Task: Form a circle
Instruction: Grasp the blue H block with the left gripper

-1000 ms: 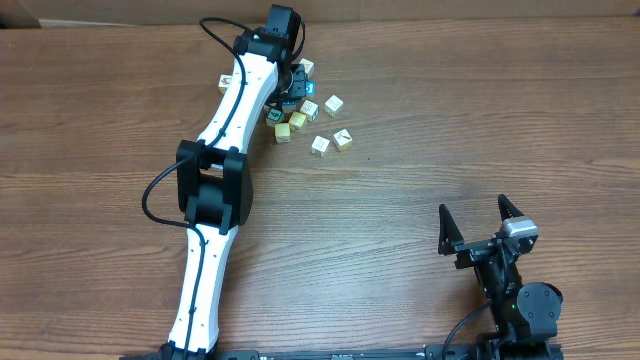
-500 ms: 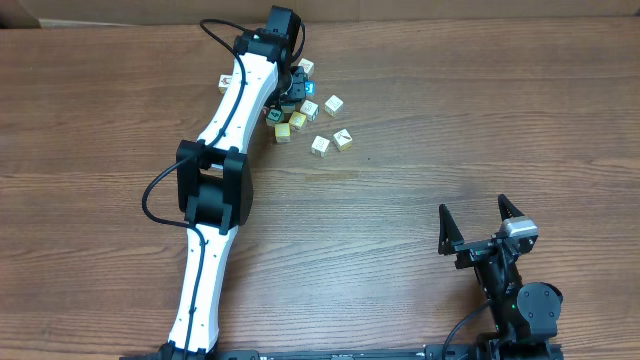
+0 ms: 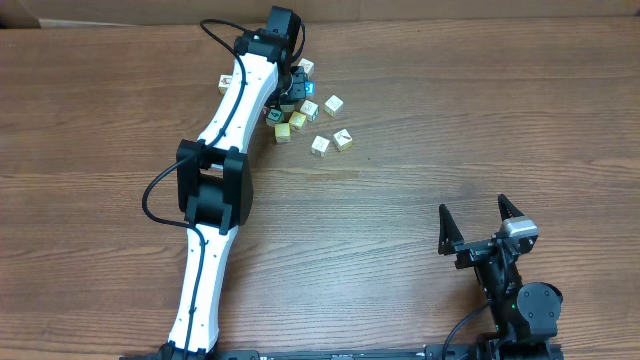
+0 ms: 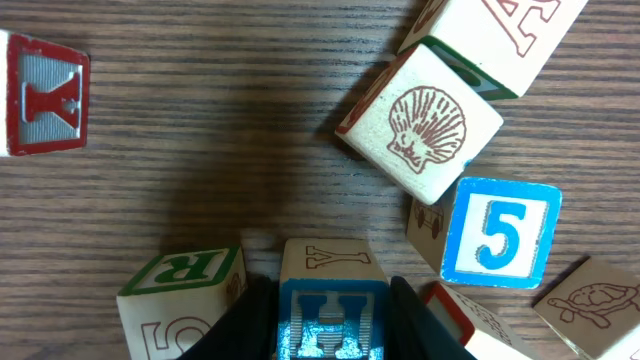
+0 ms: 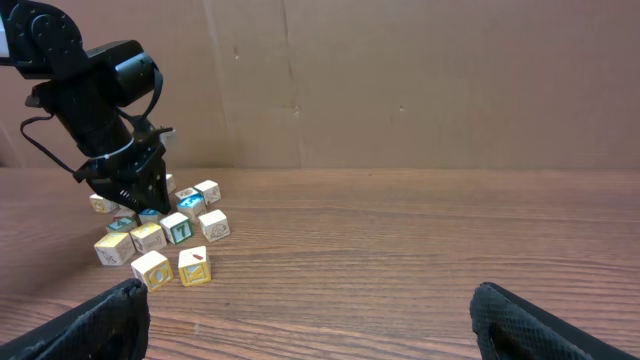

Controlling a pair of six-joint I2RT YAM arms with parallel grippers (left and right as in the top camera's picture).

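Where our left fingers [image 4: 250, 325] meet the pile, they clasp the blue H cube [image 4: 332, 318] from both sides, pressed against its flanks. Just beside it sits a green R cube [image 4: 185, 290]. A shell cube [image 4: 425, 125] and a blue 5 cube [image 4: 500, 232] lie near, and a red-framed cube [image 4: 40, 95] lies well apart. We see the cubes [image 3: 309, 109] as a loose cluster at the far side of the surface [image 3: 420, 80], with no ring formed. Our right fingers [image 3: 445, 222] stand spread wide, grasping nothing, at the near right.
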